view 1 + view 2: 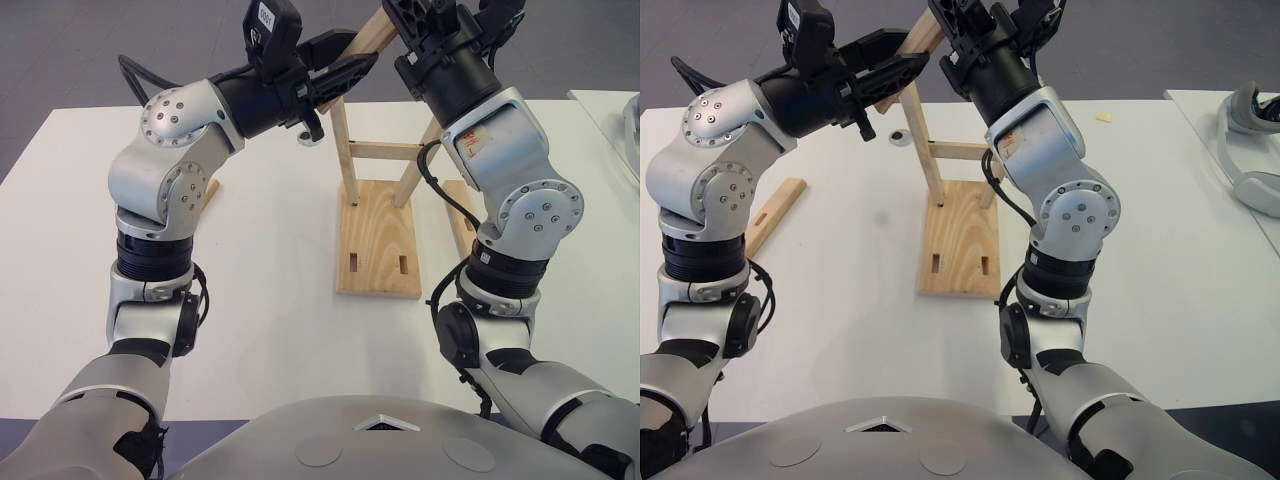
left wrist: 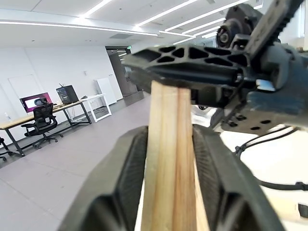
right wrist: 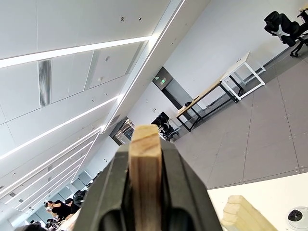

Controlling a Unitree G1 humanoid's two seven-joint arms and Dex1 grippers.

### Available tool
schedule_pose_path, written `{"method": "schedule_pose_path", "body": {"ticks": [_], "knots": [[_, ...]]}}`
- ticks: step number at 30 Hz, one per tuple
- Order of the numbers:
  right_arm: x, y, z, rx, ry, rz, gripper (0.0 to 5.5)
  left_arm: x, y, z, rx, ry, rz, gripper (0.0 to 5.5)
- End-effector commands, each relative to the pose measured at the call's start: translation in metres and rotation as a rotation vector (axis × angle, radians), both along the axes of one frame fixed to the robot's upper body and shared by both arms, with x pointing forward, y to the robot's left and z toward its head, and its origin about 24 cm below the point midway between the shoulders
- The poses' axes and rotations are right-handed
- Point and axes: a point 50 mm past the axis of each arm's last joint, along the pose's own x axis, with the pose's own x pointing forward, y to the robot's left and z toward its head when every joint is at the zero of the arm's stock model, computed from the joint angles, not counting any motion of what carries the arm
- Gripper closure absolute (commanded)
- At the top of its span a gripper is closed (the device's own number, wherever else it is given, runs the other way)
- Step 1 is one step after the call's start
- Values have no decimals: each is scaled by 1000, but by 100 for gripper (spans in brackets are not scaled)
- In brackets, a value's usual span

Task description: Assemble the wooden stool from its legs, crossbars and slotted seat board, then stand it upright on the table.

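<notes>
The seat board [image 1: 378, 235] lies flat on the white table [image 1: 260, 310], its long axis running straight away from the robot. Two small slots [image 1: 354, 262] sit side by side near its near end.

At the far end two legs stand up out of the board. The one on the robot's left [image 1: 346, 150] leans slightly leftward as it rises. The one on the right [image 1: 412, 175] leans the other way, so they spread apart toward the top. A short crossbar [image 1: 385, 151] runs level between them, well above the board.

Above the legs a slanted bar [image 1: 372, 38] hangs in the air. Its low end is over the top of the left leg, and its long axis climbs toward the robot's right. The left gripper [image 2: 171, 144] is clamped on the lower part, a dark finger [image 2: 120, 183] pressed to each side of the wood. The right gripper [image 3: 146, 163] is closed on what looks like the upper end of the same bar, with the cut end poking out between its fingers.

A loose slotted piece [image 1: 772, 212] lies flat on the table by the left arm, pointing diagonally away. A second loose piece [image 1: 461, 222] lies just right of the board, partly hidden behind the right arm. A small round object [image 1: 900, 137] sits on the table beyond the left leg.
</notes>
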Motion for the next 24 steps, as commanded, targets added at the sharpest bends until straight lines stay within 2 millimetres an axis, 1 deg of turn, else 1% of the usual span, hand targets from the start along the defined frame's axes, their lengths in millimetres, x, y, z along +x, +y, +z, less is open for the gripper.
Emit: {"method": "schedule_pose_path", "body": {"ticks": [1, 2, 3, 4, 5, 6, 8, 11, 13, 15, 17, 18, 20, 24], "knots": [[6, -10, 1, -27, -15, -41, 508, 18, 48, 4, -83, -9, 249, 320], [10, -18, 4, -29, -28, -72, 508, 22, 64, 8, -105, -22, 314, 304], [13, -24, 6, -32, -40, -95, 508, 26, 75, 12, -129, -34, 361, 278], [16, -30, 11, -28, -62, -123, 508, 29, 85, 20, -202, -33, 412, 275], [20, -37, 19, -17, -99, -159, 508, 34, 92, 27, -331, 3, 459, 275], [25, -44, 27, 2, -134, -190, 508, 37, 93, 32, -478, 67, 469, 275], [33, -55, 42, 46, -194, -240, 508, 39, 78, 35, -739, 221, 404, 275], [40, -60, 51, 71, -232, -258, 508, 39, 47, 33, -974, 410, 297, 275], [43, -60, 53, 75, -242, -257, 508, 33, 27, 32, -1035, 493, 208, 275], [45, -56, 57, 103, -253, -237, 508, 22, 4, 40, -1139, 588, 15, 275], [45, -46, 61, 190, -259, -180, 508, 16, -12, 48, -1252, 692, -142, 275], [44, -40, 62, 225, -257, -155, 508, 15, -16, 50, -1275, 724, -184, 275], [44, -28, 58, 254, -235, -108, 508, 16, -22, 49, -1291, 783, -221, 275], [39, -12, 48, 286, -211, -39, 508, 30, -30, 34, -1320, 909, -207, 275]]}}
